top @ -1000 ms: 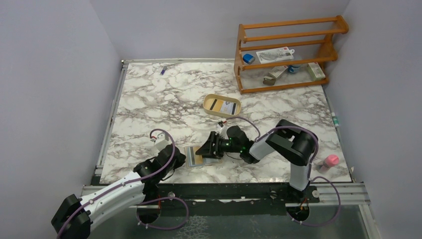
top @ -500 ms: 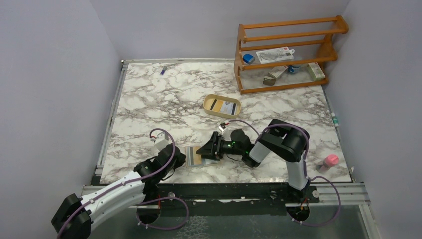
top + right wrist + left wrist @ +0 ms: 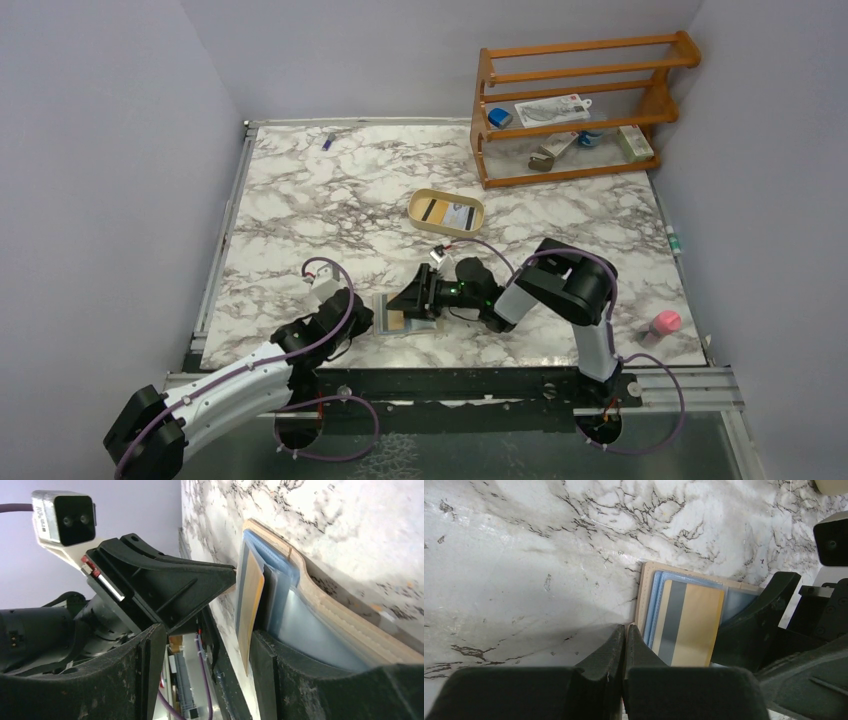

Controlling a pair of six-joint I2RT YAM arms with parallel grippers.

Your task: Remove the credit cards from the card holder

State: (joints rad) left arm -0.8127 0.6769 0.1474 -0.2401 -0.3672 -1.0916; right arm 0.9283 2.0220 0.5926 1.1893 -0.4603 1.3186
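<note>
left wrist, credit cards (image 3: 689, 625) lengthwise toward closed left pincer (image 3: 625, 635), right pincer (image 3: 207, 632) apart

The right arm (image 3: 565, 285) has drawn its elbow leftward and inward over the tabletop (image 3: 300, 200) in the past second. Its wrist now sits lower, and the right gripper (image 3: 408, 303), jaws apart, has edged slightly left, farther over the open card holder (image 3: 384, 312).

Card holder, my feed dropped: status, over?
Left gripper shut, tips at edge of flat tan-beige card holder. Right gripper open, straddling tan grey-striped plastic card. No obstruction seen.
</note>
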